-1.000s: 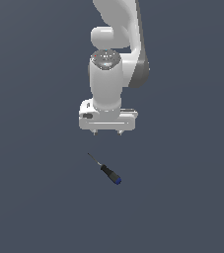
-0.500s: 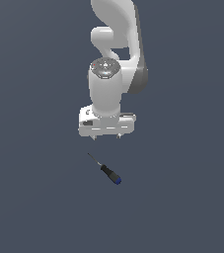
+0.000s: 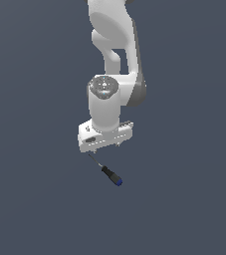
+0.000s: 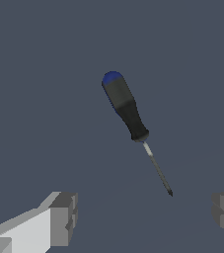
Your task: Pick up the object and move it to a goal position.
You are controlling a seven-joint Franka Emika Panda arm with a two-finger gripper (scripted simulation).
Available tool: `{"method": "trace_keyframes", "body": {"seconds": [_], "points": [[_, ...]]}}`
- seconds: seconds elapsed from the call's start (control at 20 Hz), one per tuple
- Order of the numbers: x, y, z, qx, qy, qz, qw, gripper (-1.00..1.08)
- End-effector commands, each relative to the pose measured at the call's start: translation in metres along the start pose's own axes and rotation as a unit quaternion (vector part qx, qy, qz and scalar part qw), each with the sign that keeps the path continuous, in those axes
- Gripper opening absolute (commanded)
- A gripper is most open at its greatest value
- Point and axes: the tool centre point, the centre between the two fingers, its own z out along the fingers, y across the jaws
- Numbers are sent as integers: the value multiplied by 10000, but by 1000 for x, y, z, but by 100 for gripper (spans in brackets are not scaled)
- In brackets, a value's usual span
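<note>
The small screwdriver (image 3: 108,173) lies flat on the dark grey floor, thin grey shaft toward the arm, black handle and blue cap pointing away toward the exterior view's right. In the wrist view the screwdriver (image 4: 129,116) lies ahead of the fingers, its tip between them. My gripper (image 3: 105,146) hangs just above the shaft end, pointing down, open and empty. Both fingertips (image 4: 64,217) show wide apart in the wrist view.
The white arm (image 3: 113,60) rises from the gripper to the top of the exterior view. The plain dark grey floor (image 3: 184,199) spreads all round, and no other object shows.
The gripper has come down toward the screwdriver and shifted slightly to the exterior view's left. The screwdriver has not moved.
</note>
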Motion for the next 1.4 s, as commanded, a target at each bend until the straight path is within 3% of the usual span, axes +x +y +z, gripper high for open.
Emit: {"method": "trace_keyframes", "body": {"seconds": [0.0, 0.7, 1.05, 1.35], "points": [[5, 4, 10, 5, -8, -345, 9994, 100], [27, 22, 62, 77, -2, -1998, 9798, 100], [31, 26, 75, 102, 12, -2384, 9711, 100], [31, 27, 77, 107, 12, -2442, 9697, 100]]}}
